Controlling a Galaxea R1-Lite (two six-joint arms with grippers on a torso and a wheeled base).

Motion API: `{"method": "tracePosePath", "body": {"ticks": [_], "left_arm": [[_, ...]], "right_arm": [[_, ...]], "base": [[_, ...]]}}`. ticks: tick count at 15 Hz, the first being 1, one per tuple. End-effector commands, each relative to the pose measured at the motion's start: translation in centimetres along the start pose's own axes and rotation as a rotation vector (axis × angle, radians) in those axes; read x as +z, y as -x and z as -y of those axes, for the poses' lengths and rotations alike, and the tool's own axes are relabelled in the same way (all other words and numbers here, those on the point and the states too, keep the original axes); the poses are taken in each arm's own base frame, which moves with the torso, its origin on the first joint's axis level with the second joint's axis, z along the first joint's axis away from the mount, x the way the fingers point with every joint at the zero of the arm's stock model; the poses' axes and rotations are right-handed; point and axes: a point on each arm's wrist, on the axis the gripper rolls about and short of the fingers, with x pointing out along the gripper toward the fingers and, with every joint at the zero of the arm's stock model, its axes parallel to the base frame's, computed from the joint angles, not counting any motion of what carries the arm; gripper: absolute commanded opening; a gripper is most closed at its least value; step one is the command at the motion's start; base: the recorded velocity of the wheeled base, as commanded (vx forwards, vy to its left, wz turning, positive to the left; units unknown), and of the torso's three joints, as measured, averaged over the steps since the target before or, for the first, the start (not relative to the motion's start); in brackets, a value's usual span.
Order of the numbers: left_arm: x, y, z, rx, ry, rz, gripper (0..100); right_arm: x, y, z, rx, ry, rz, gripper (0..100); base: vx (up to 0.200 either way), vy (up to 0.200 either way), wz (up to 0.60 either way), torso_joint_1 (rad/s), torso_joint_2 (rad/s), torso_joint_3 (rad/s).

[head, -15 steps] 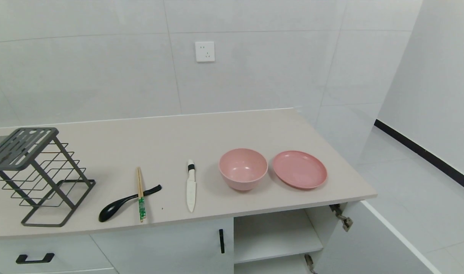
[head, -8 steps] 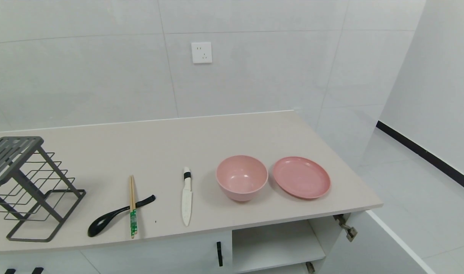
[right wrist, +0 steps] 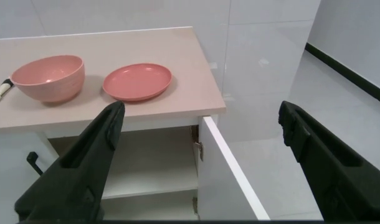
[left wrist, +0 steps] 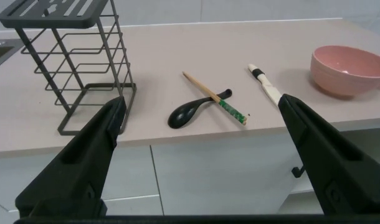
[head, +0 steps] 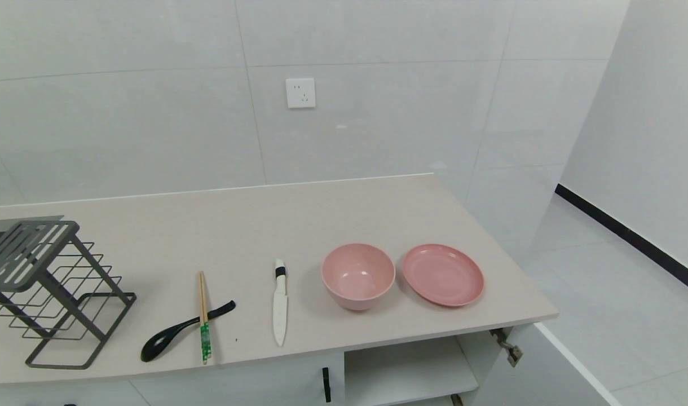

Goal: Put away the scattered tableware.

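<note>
the tableware lies in a row near the front edge of the worktop [head: 265, 225]. a black spoon [head: 180, 331] has chopsticks [head: 203, 317] lying across its handle. then come a white knife [head: 279, 301], a pink bowl [head: 358, 275] and a pink plate [head: 442, 274] just beside it. a dark wire rack [head: 45, 293] stands at the left end. under the plate the cupboard door [head: 552, 366] is open. the left gripper [left wrist: 200, 102] faces the spoon, its fingers wide apart. the right gripper [right wrist: 200, 107] faces the cupboard, its fingers wide apart too.

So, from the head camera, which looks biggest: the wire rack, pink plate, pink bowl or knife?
1. wire rack, clearly the largest.
2. pink plate and pink bowl, too alike to rank.
3. knife, about as long but far thinner.
</note>
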Motion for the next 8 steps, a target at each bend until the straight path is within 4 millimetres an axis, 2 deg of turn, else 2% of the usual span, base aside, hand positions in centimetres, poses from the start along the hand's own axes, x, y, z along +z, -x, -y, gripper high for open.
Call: {"method": "tracePosePath", "body": {"ticks": [1,2,8], "left_arm": [[0.0,0.0,0.0,0.001,0.0,0.0,100],[0.0,0.0,0.0,-0.001,0.0,0.0,100],[0.0,0.0,0.0,-0.001,-0.008,0.0,100]], "right_arm": [[0.0,-0.01,0.0,0.0,0.0,-0.002,100],[0.0,-0.01,0.0,0.0,0.0,-0.002,100],[0.0,-0.01,0.0,0.0,0.0,-0.002,100]], "base": [[0.2,0.0,0.0,0.027,-0.03,-0.027],[0.2,0.0,0.0,0.017,-0.02,-0.017],[0.0,0.0,0.0,0.0,0.0,0.0]]}}
